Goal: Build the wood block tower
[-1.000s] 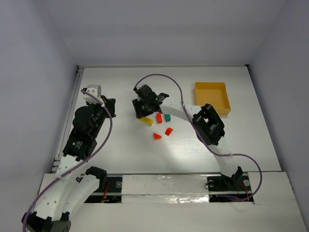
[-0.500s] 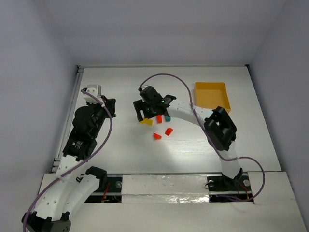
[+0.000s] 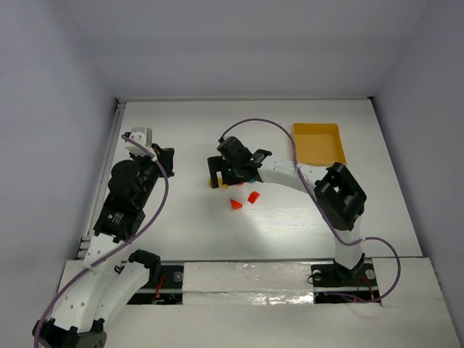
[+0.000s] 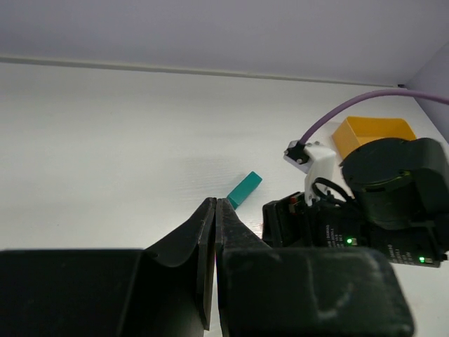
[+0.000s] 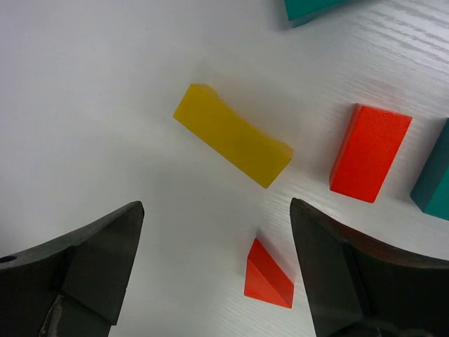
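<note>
Over the last second the right gripper has been sliding toward the near side of the table and toward the tray. It is now hanging directly over the cluster of blocks, so from above it is hiding the bars it stood beside a moment ago. Only two pieces are showing clear of it there, and one of them is the second red wedge. The left gripper has not been moving. Its fingers are pressed together on nothing, and it is waiting well to the left with a teal bar lying on the table beyond its tip. The right gripper's fingers are spread wide apart and holding nothing. No block is stacked yet, so the shift looks like lining up for a first pick. In the right wrist view the yellow bar is lying flat on the table, just ahead of the gap between the fingers. Its long axis is running diagonally from upper left to lower right, skewed against the line joining the two fingers. The wrist probably needs turning before the fingers can close across the bar's narrow width. The red bar is lying just beside it, pointing more steeply, with a teal block past that. A red wedge is sitting below, near the right finger.
</note>
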Available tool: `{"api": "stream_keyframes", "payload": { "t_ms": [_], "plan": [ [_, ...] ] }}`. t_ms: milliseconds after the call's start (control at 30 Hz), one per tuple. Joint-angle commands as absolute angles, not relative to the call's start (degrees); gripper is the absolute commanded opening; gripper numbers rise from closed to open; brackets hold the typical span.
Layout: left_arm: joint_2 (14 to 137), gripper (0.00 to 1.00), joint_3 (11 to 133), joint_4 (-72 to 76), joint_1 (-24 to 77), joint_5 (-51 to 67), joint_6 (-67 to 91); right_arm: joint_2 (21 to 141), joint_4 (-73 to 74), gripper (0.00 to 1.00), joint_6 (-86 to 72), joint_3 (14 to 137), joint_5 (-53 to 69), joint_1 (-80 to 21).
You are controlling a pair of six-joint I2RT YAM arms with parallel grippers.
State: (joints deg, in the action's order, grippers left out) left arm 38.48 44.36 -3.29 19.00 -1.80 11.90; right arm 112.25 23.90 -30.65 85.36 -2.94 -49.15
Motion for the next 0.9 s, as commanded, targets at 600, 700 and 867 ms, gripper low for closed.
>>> {"api": "stream_keyframes", "payload": {
  "t_ms": [600,700,867],
  "plan": [
    [36.8,0.0,44.5,-0.7,18.6,1.5,12.8,124.7,27.3,0.93,-31.6,100.5,-4.3,-49.2],
    [36.7,0.0,44.5,-0.7,18.6,1.4,12.8,126.0,27.9,0.93,-31.1,101.7,-4.7,-49.2],
    [36.6,0.0,44.6,-0.7,18.6,1.5,12.9,127.5,29.4,0.93,-30.8,105.0,-6.6,-49.7]
  ]
}}
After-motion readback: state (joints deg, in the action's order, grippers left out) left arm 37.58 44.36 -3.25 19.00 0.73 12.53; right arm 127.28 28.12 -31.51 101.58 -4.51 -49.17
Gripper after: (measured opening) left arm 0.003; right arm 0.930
